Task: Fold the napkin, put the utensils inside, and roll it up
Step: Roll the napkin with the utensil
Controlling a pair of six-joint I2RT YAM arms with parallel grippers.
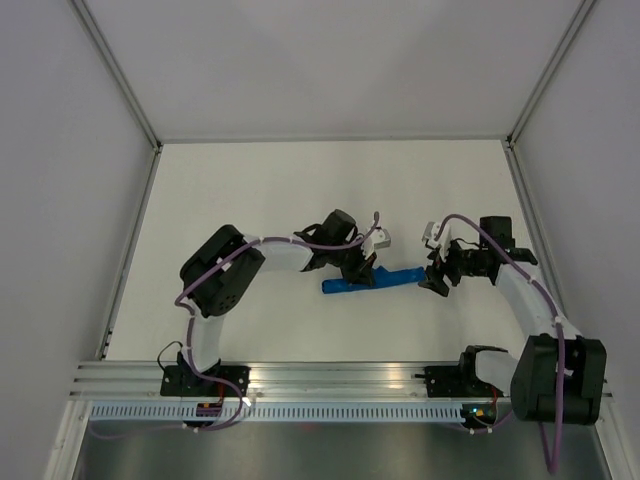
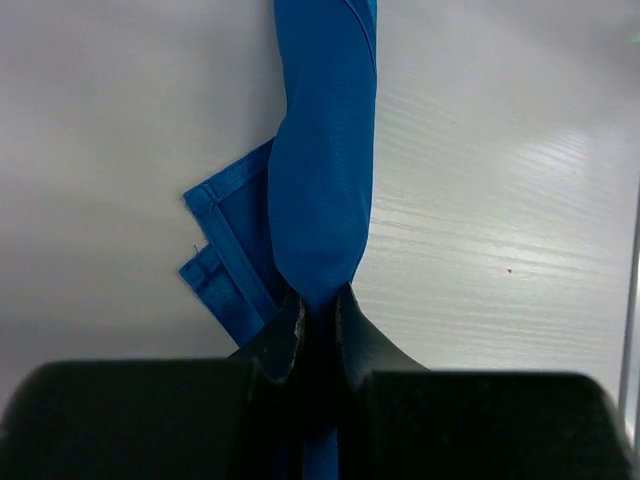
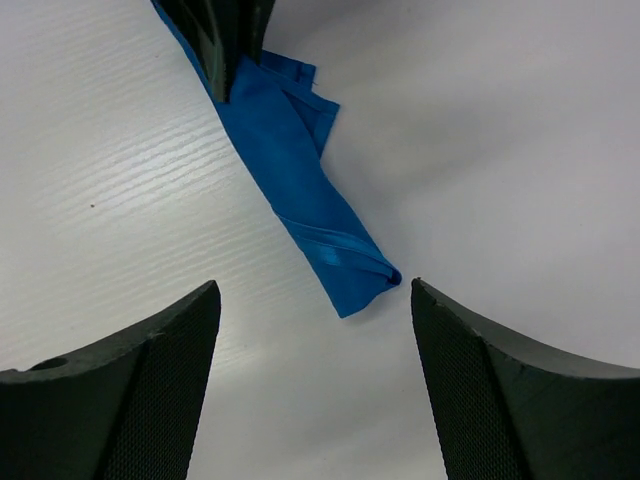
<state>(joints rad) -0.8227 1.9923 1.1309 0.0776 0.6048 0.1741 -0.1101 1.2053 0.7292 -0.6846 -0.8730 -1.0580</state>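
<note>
Lying rolled into a narrow tube on the white desk [image 1: 250, 200] between the two arms: a bright blue thin cloth napkin [image 1: 395, 278] [image 2: 325, 180] [image 3: 300, 190]. Pinched tight partway along, nearer its left end, by the left fingers [image 1: 358, 272] [image 2: 350, 330], pressed together on the fabric. Spread wide apart just short of its free right end, touching nothing: the right fingers [image 1: 438, 280] [image 3: 150, 380].

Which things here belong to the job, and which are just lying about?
In the job: rolled bright blue cloth napkin, pinched by the left tool; right tool open near its end. Knife not visible.
Lying about: nothing seen; just white table.
</note>
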